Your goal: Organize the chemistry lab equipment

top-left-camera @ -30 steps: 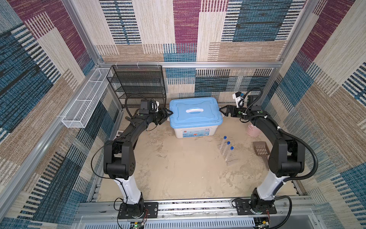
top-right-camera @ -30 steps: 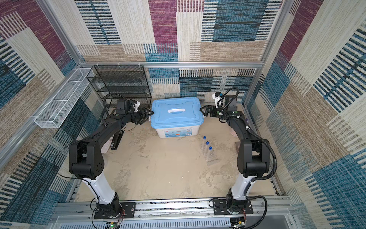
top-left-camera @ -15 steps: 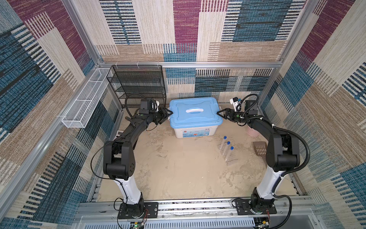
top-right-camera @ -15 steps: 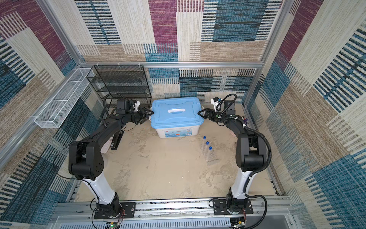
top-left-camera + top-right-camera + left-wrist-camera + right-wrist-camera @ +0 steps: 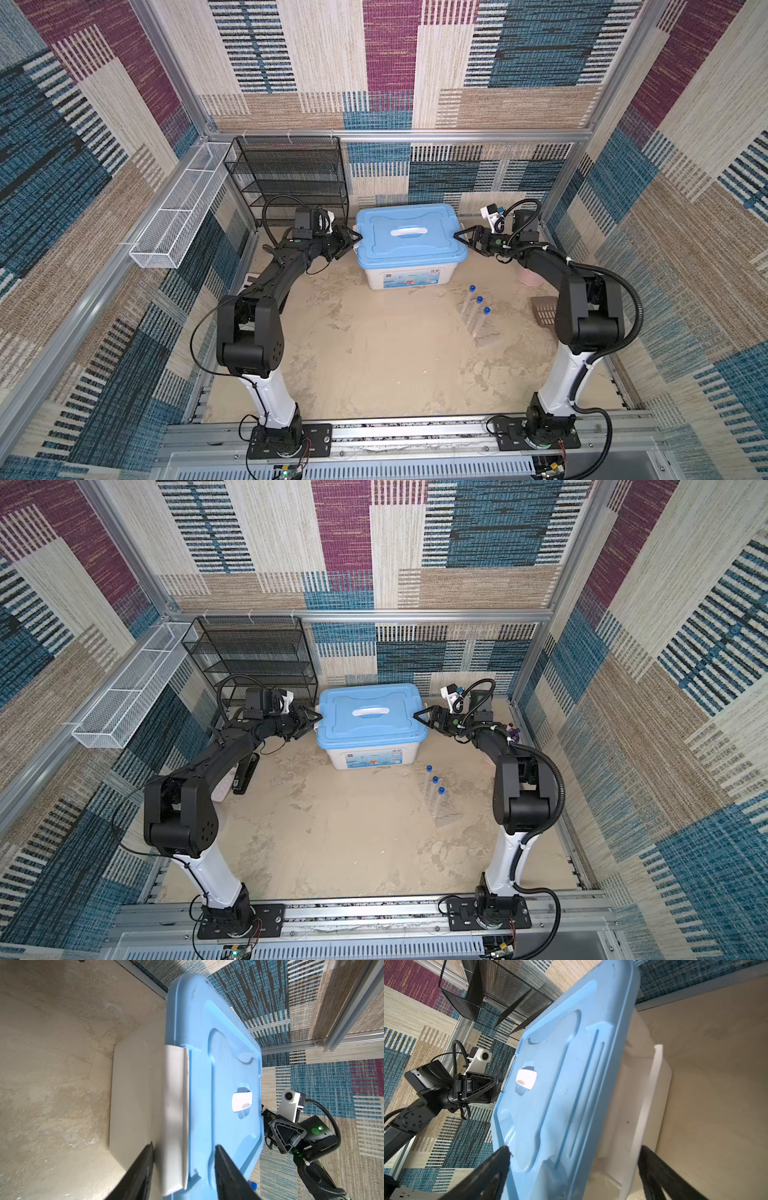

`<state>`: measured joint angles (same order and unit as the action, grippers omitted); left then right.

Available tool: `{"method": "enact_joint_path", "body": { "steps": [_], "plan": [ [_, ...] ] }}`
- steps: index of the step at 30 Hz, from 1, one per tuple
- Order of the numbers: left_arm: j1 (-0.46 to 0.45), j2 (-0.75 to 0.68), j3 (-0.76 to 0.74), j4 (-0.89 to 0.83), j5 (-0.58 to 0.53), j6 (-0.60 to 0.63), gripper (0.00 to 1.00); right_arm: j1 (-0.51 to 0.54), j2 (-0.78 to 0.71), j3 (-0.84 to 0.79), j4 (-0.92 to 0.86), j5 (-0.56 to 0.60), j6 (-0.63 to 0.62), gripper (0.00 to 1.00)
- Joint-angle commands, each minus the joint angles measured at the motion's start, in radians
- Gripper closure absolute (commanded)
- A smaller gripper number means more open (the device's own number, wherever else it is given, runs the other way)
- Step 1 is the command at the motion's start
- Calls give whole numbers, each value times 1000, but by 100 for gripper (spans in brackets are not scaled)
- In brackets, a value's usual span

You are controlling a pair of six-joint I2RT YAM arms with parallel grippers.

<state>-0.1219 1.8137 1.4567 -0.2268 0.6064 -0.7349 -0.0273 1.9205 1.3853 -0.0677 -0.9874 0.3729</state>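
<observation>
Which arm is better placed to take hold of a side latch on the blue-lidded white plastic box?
Left, probably: the left gripper straddles the white plastic latch closely, while the right gripper gapes wide around the opposite edge of the blue lid.

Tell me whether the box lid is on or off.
On. The lid covers the whole box in both top views, and its right-hand white latch stands out from the side.

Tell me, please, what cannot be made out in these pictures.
White plastic bin with light-blue lid: shut lid hides its contents, every view.
Pale pink object: right arm covers most, in a top view.
Three clear blue-capped test tubes: bodies too faint, both top views.
</observation>
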Motion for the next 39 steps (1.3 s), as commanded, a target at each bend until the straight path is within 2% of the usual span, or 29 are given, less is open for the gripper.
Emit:
{"method": "enact_joint_path", "body": {
  "steps": [1,5,14,19,39],
  "plan": [
    [-4,-8,5,30,14,0,51,1,6,15,19,-25,24,3],
    [-8,-8,7,29,12,-1,56,2,15,29,14,-30,35,4],
    [-19,-4,18,29,11,-4,61,13,-15,58,-47,2,0,17],
    [-27,2,34,10,1,2,66,23,-38,73,-70,40,-14,20],
    [-42,22,47,7,-2,-9,66,84,-39,147,-164,94,-74,24]
  ]
}}
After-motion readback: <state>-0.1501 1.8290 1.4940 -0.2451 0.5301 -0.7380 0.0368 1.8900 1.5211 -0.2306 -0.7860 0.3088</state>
